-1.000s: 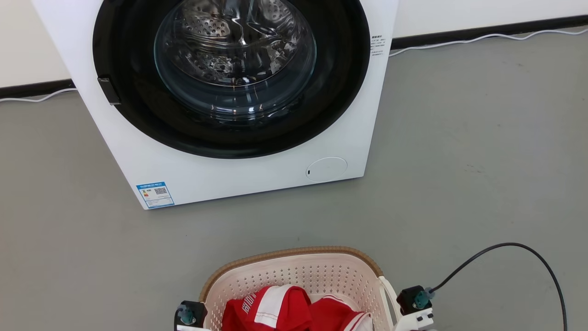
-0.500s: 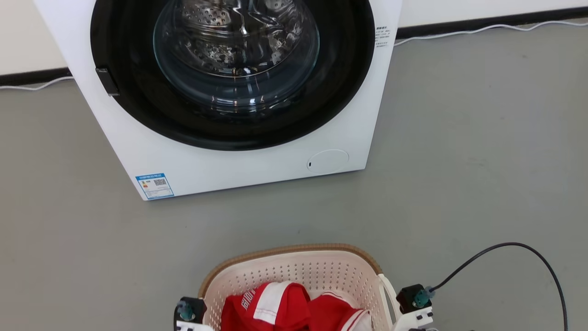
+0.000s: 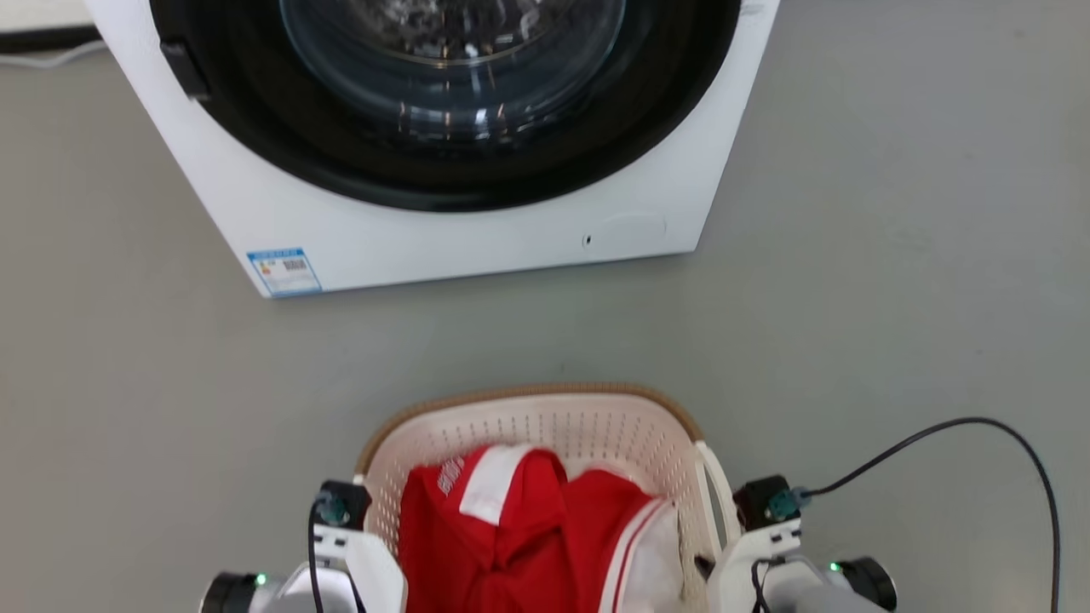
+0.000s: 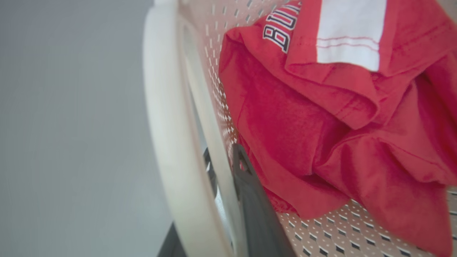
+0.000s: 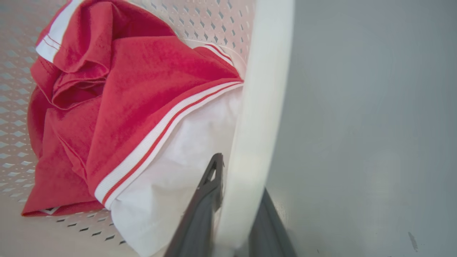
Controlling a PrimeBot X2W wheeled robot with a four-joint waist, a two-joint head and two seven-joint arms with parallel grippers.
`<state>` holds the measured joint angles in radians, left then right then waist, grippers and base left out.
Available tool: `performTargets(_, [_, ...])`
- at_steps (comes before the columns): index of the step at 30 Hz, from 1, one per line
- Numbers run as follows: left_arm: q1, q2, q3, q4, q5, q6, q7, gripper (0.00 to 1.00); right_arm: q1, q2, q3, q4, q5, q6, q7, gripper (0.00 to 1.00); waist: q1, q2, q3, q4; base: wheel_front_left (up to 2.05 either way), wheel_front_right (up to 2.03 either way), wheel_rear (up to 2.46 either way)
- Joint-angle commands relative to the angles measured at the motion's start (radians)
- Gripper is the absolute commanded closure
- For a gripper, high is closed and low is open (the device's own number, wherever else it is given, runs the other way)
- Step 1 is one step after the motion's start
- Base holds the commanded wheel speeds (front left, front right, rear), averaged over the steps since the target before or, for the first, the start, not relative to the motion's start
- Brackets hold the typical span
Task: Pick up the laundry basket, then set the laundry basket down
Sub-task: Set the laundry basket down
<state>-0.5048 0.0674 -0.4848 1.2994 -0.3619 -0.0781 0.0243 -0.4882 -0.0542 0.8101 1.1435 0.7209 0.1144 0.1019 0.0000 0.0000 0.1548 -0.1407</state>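
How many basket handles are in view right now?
2. Left handle, on the laundry basket, at the left gripper; right handle, clamped by the right gripper.

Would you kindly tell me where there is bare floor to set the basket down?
Bare grey floor lies between the large white washing machine and the cream-white perforated plastic laundry basket, and widely left of the basket. On the right, a thin black cable loops through the space. The basket is crowded with red-and-white clothing.
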Motion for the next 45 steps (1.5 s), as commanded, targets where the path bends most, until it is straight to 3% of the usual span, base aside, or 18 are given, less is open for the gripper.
performTargets(1, [-0.045,0.037,0.008,-0.009,0.008,0.003,-0.014,1.0,-0.044,0.004,0.013,-0.027,-0.006,0.016,-0.044,1.0,0.0,0.0,0.04,0.015,0.0,0.0,0.0])
performTargets(8, [-0.125,0.059,-0.003,-0.022,0.019,0.029,-0.069,1.0,-0.105,0.004,-0.004,-0.017,-0.021,0.016,-0.122,1.0,0.0,0.0,0.136,0.04,0.0,0.0,0.0])
performTargets(26, [-0.344,0.116,-0.011,-0.041,0.021,0.044,-0.198,1.0,-0.318,0.004,-0.059,0.02,-0.064,0.016,-0.299,1.0,0.0,0.0,0.44,0.071,0.0,0.0,0.0])
performTargets(45, [-0.538,0.139,-0.031,-0.036,0.024,0.052,-0.252,1.0,-0.506,0.004,-0.162,0.085,-0.138,0.016,-0.362,1.0,0.0,0.0,0.705,0.092,0.0,0.0,0.0])
